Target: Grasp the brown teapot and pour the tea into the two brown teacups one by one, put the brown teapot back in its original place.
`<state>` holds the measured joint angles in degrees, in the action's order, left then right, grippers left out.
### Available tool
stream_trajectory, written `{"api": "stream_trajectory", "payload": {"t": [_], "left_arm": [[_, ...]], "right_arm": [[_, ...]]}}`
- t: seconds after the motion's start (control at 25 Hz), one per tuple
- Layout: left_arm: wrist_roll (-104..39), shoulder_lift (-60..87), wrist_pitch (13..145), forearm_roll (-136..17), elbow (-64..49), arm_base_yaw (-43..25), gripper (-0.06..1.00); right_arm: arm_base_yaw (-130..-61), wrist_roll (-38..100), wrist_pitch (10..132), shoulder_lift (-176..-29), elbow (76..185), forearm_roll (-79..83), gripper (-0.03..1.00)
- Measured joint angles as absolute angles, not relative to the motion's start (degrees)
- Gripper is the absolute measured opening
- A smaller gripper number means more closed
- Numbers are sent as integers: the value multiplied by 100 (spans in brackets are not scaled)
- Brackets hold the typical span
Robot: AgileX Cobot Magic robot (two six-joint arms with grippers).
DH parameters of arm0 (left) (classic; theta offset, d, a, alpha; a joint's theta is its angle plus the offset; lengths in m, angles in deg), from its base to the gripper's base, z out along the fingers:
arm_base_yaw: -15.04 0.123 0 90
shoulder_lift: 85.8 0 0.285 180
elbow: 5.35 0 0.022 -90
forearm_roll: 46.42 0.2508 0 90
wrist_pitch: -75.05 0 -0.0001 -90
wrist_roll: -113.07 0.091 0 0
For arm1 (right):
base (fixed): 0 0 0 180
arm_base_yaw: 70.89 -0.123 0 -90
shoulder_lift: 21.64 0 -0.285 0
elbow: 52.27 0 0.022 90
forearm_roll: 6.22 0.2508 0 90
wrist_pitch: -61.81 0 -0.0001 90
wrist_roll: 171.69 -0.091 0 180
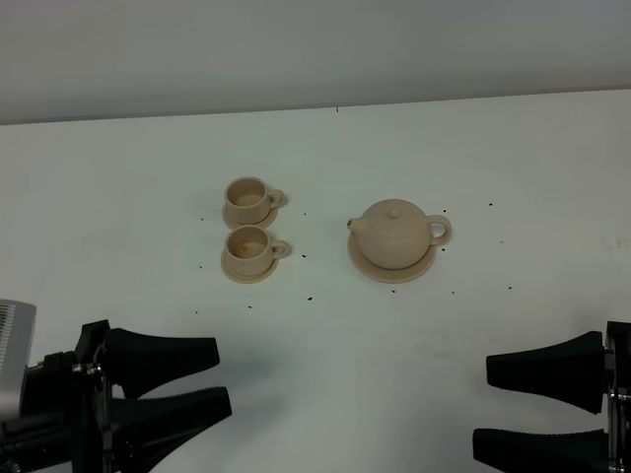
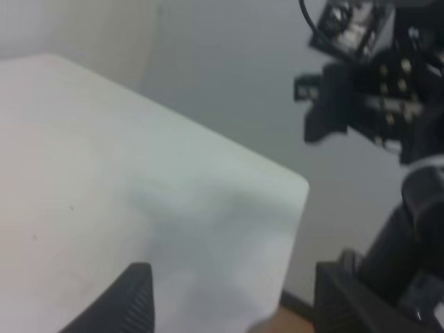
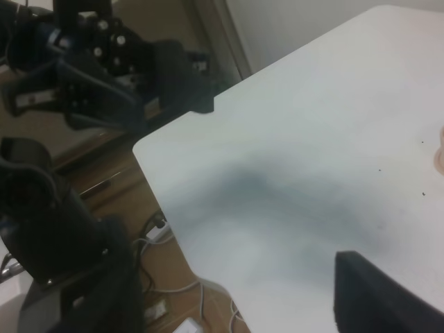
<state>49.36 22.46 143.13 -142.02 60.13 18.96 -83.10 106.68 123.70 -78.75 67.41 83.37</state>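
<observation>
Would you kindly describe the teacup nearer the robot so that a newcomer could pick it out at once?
On the white table, look left of the lidded teapot, where two small beige cups stand on saucers, one behind the other. The wanted teacup is the front one, nearer the robot than its twin.

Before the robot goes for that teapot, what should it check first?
1. Jaws open, nothing held, on left gripper and right gripper: ok.
2. brown teapot upright on its wide saucer, lid on: ok.
3. Teapot handle turned to the right arm's side: ok.
4. far teacup and near teacup upright: ok.
5. Tea inside the teapot: cannot tell.
</observation>
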Motion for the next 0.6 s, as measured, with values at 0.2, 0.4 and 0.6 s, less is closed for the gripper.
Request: {"api": "stream_trajectory", "payload": {"t": [0.2, 0.4, 0.6], "left_arm": [[4975, 2425, 14313, -14636, 6004, 1896, 50], [4976, 3233, 14292, -14611, 5737, 1896, 49], [3590, 4793, 13119, -14159, 5019, 1896, 49]], "right_arm": [[-8310, 10663, 12473, -7875, 6741, 8353, 58], [-8310, 10663, 12461, -7719, 6741, 8362, 58], [-8310, 10663, 12326, -7439, 6736, 8367, 58]]}}
